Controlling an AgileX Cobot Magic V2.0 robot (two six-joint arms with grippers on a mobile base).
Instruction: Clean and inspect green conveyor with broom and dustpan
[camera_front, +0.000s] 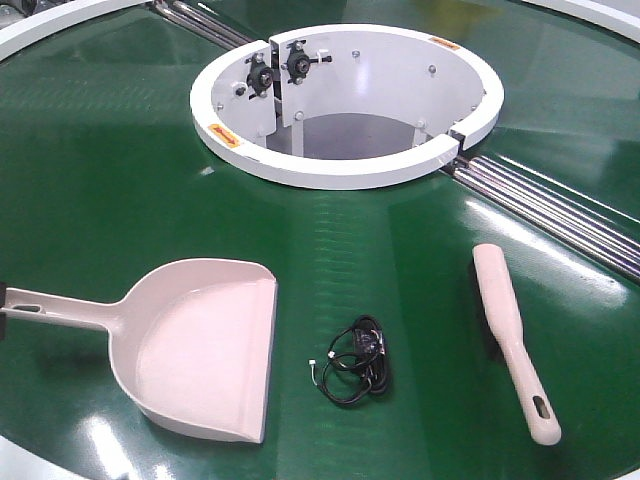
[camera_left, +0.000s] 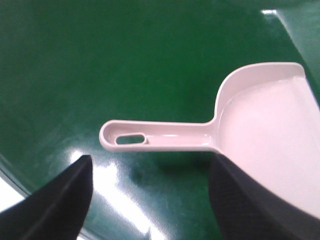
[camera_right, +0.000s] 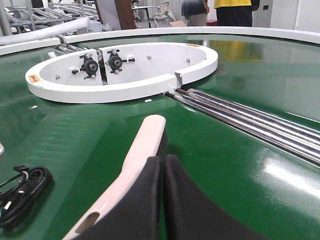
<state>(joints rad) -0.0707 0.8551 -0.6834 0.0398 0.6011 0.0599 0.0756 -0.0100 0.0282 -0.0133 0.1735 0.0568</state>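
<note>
Presently, we are examining the green conveyor (camera_front: 100, 180), whose glossy belt is carrying everything under review. It is looking slick, so we are judging that light plastic tools will be sliding on it if nudged sideways. Glare is streaking the belt and masking any fine dust, so we are not ruling on its cleanliness.

The dustpan (camera_front: 205, 350) is lying flat at the near left, its straight lip facing right. We are rating it light, stiff and thin-walled, and the slim handle near its hang hole is offering the sensible hold. The left gripper (camera_left: 150, 200) is hovering with its fingers spread wide, the handle lying ahead of them, unclamped. The left wrist view is cutting off the scoop's far side.

The broom (camera_front: 510, 330) is lying at the near right, its head near the steel rollers (camera_front: 560, 215). We are judging it light and rigid, best taken mid-handle. The right gripper (camera_right: 162, 200) is sitting with its fingers drawn together on nothing, partly covering the handle in the right wrist view. The front view is not showing this gripper at all. The bristles are showing only as a dark sliver.

A black cable (camera_front: 358, 362) is lying coiled between the two tools, and we are unable to tell its purpose.
</note>
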